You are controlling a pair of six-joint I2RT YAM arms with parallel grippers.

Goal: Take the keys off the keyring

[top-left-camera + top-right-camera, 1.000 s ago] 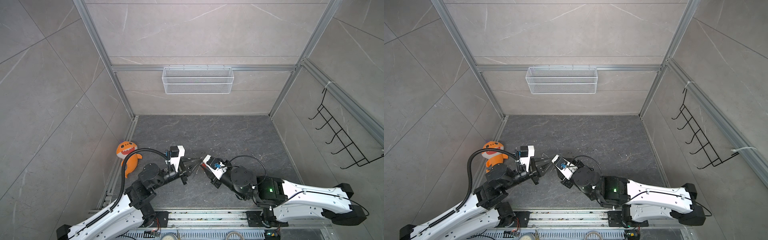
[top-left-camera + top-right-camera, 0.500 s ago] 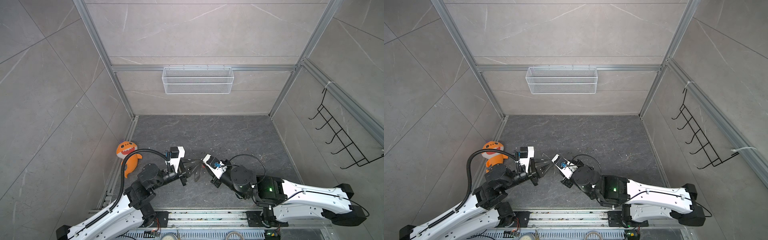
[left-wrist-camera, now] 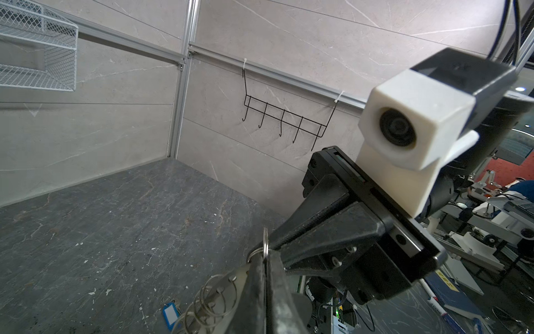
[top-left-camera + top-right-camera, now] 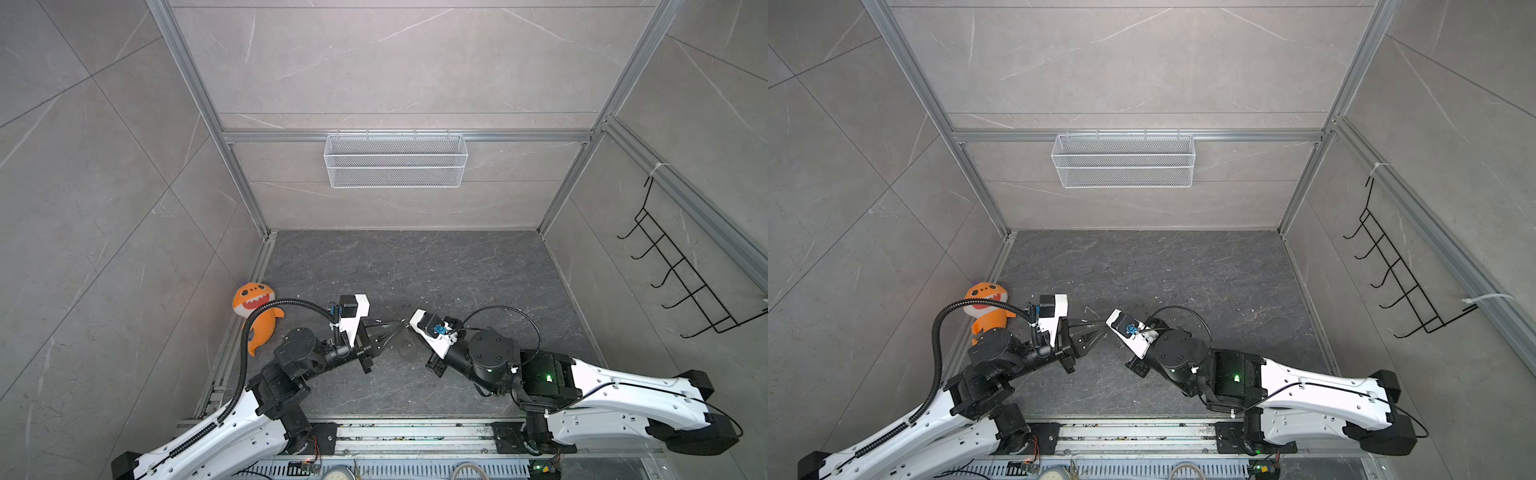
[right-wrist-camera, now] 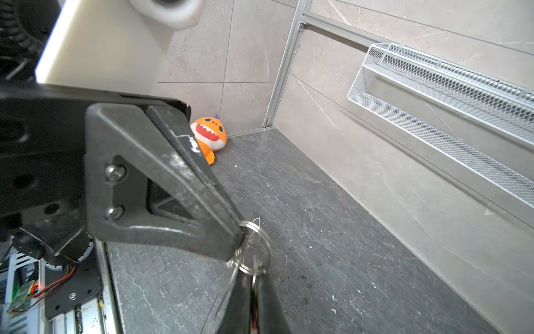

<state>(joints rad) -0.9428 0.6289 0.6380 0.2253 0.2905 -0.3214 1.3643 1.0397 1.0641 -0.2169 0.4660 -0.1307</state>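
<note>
My left gripper [image 3: 265, 258] is shut on the thin silver ring of the keyring [image 3: 261, 248]. The keyring's flat grey fob [image 3: 231, 277], strung with several wire rings, hangs beside the left jaws. My right gripper [image 5: 254, 276] meets it tip to tip and is shut on a key with a red tag [image 5: 253, 313], which shows only as a red sliver between the jaws. That key's small loop hangs on the ring [image 5: 257, 248]. A key with a blue tag [image 3: 170, 313] hangs below. In both top views the left gripper [image 4: 395, 327] and right gripper [image 4: 411, 328] touch above the floor's front middle.
An orange plush toy [image 4: 255, 309] lies at the left wall, behind the left arm. A white wire basket [image 4: 395, 160] hangs on the back wall. A black hook rack [image 4: 681, 274] is on the right wall. The dark stone floor [image 4: 415, 270] stretches behind both grippers.
The right gripper's jaws have closed from partly open to shut at the ring. Both arms have stayed almost where they were, and the left gripper has kept its hold.
</note>
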